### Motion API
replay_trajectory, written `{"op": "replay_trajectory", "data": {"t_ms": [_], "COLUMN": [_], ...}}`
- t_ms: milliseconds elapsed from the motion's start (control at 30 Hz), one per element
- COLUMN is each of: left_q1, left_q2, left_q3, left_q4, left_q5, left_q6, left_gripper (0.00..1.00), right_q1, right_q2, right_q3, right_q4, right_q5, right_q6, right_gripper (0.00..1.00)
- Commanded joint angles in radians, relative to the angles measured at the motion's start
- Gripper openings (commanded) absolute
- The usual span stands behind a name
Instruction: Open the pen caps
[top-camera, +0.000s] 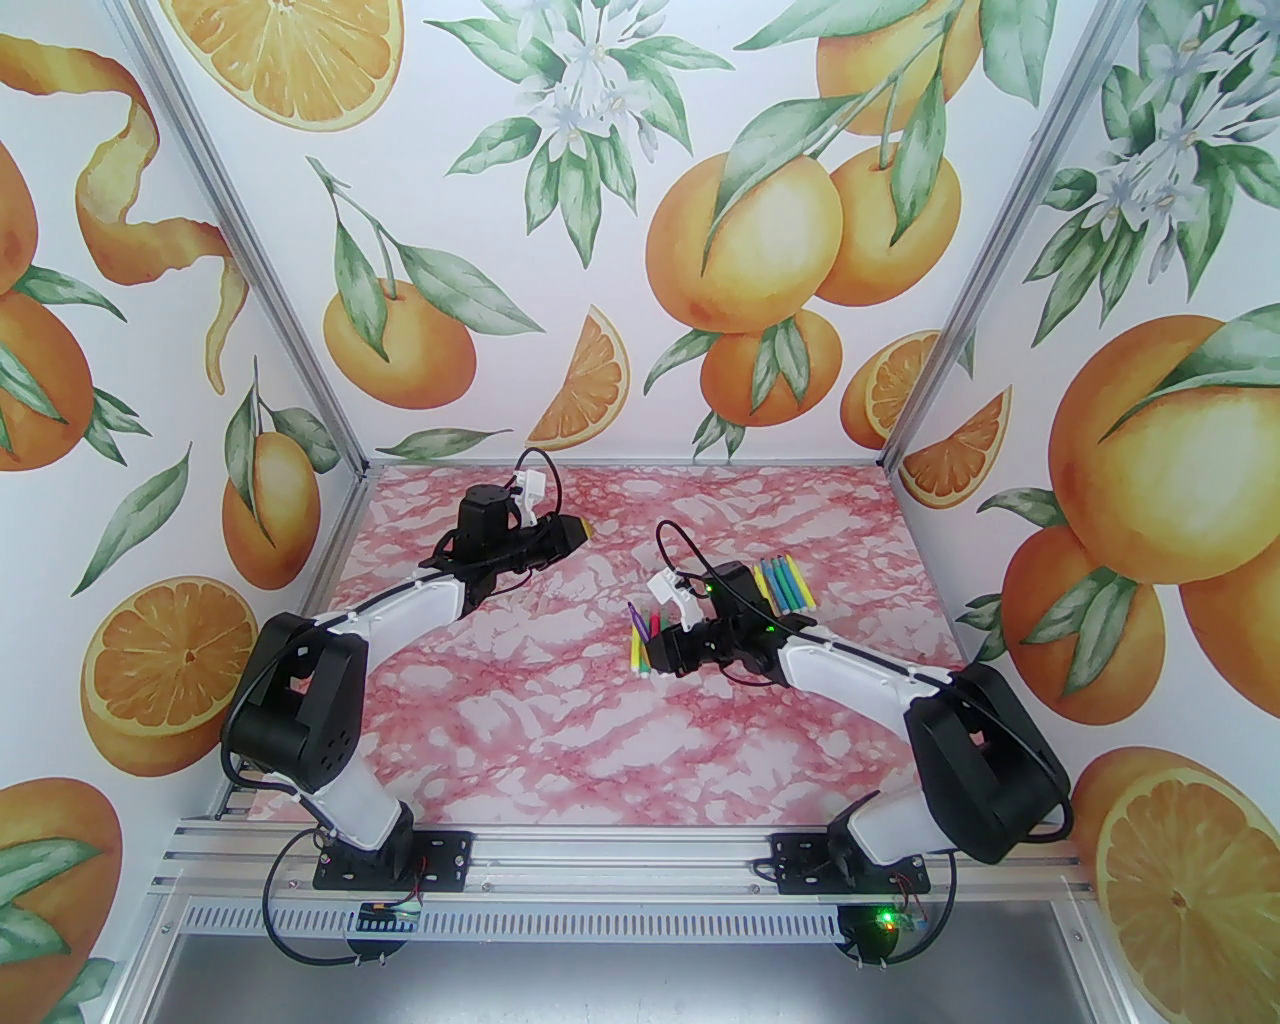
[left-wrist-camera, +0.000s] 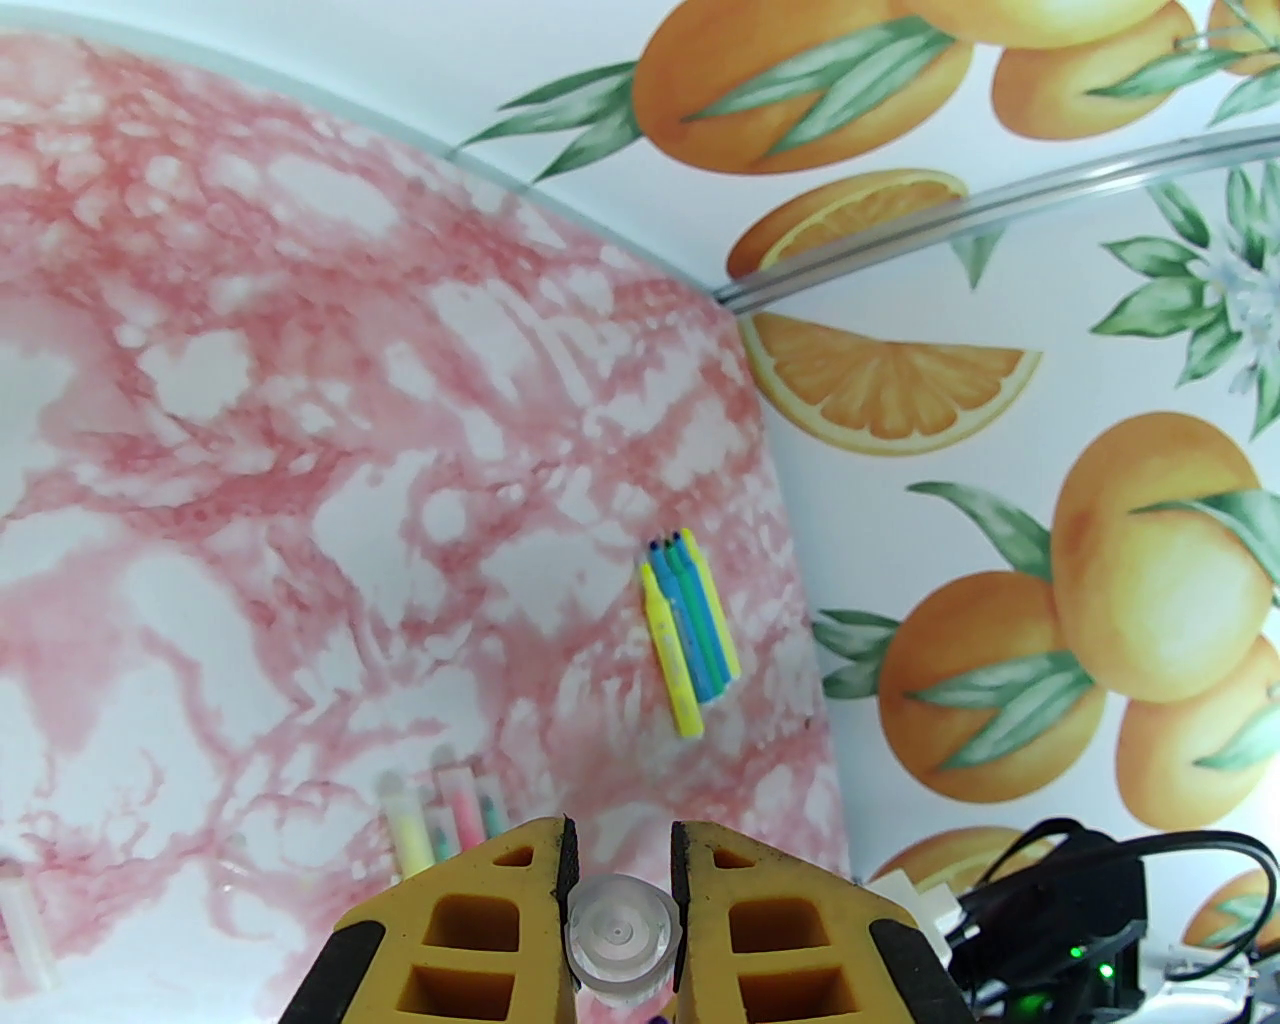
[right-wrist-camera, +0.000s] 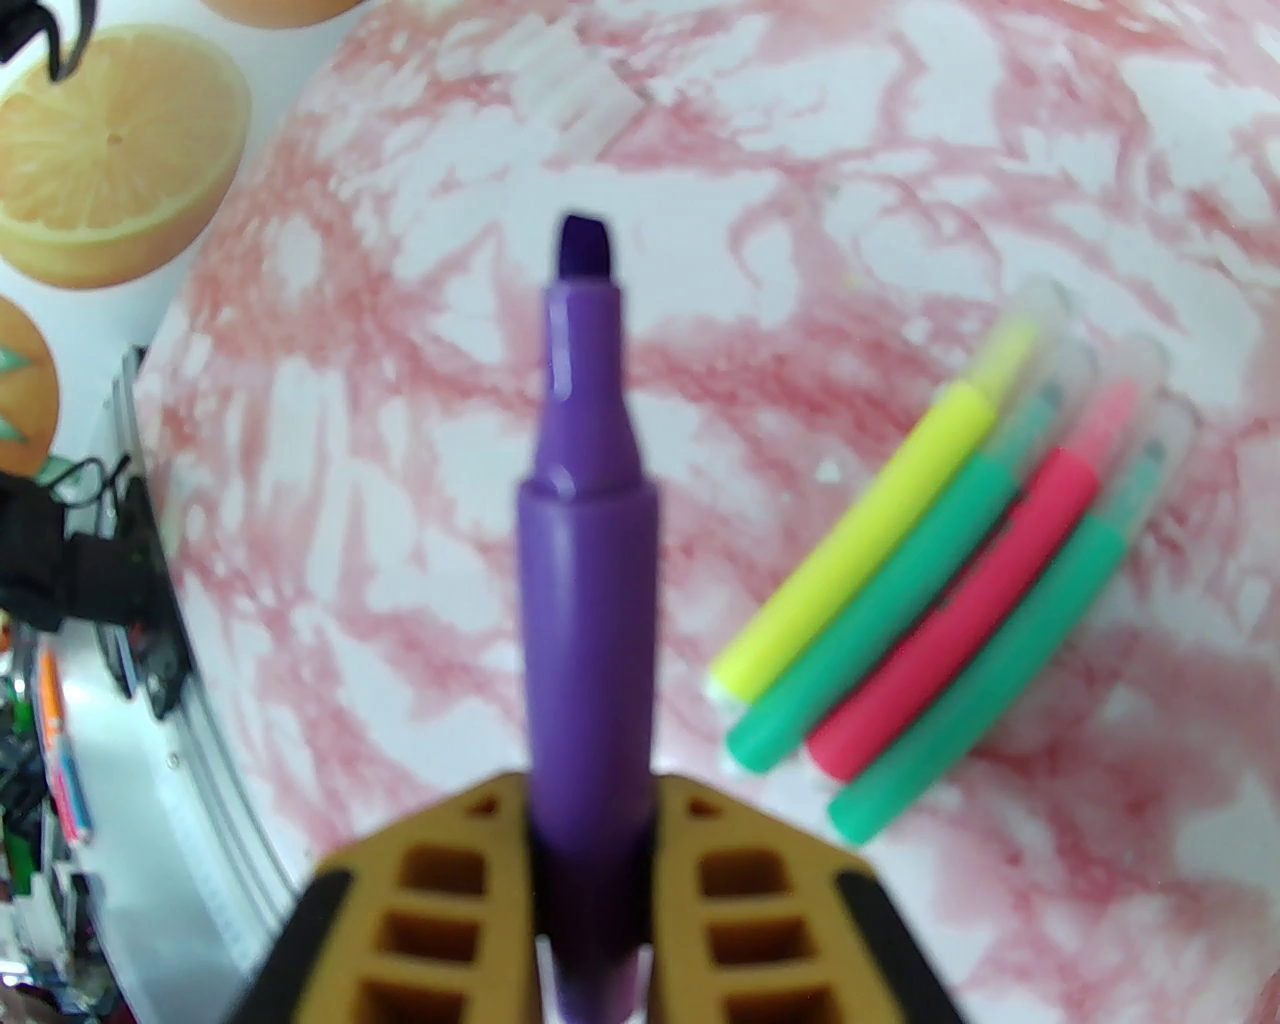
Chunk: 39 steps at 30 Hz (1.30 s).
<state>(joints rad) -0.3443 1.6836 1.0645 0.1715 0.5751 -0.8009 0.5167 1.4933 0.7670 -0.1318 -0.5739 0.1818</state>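
The right gripper (right-wrist-camera: 590, 810) pinches a purple felt-tip pen (right-wrist-camera: 588, 560), its dark chisel tip bare, above the pink marbled table (right-wrist-camera: 850, 200), while the left gripper (left-wrist-camera: 622, 860) clamps a pale translucent round cap (left-wrist-camera: 622, 940).

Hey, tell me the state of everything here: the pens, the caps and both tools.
left tool: shut on the clear cap
clear cap: off its pen, held
right tool: shut on the purple pen
purple pen: uncapped, tip bare
four nearby pens: capped, lying side by side
far pen group: apparently uncapped, lying together
loose cap: off, lying flat
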Motion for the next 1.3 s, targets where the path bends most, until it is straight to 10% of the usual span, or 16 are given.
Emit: {"op": "replay_trajectory", "data": {"t_ms": [0,733,1267], "left_q1": [-0.005,-0.072,-0.116], "left_q2": [-0.025,0.051,0.197], "left_q3": [0.080,0.244,0.347], "left_q4": [-0.153,-0.755,-0.866], "left_q5": [-0.032,-0.397,-0.527], "left_q6": [0.114,0.518,0.572], "left_gripper": [0.00,0.00,0.00], "right_q1": [0.002,-0.139,-0.188], "right_q2": [-0.039,0.104,0.253], "right_q3": [0.011,0.263,0.342], "right_q4": [-0.020,-0.328,-0.374], "right_q5": [0.094,0.697,0.809], "right_q6": [-0.011,-0.051,-0.102], "right_gripper": [0.00,0.00,0.00]}}
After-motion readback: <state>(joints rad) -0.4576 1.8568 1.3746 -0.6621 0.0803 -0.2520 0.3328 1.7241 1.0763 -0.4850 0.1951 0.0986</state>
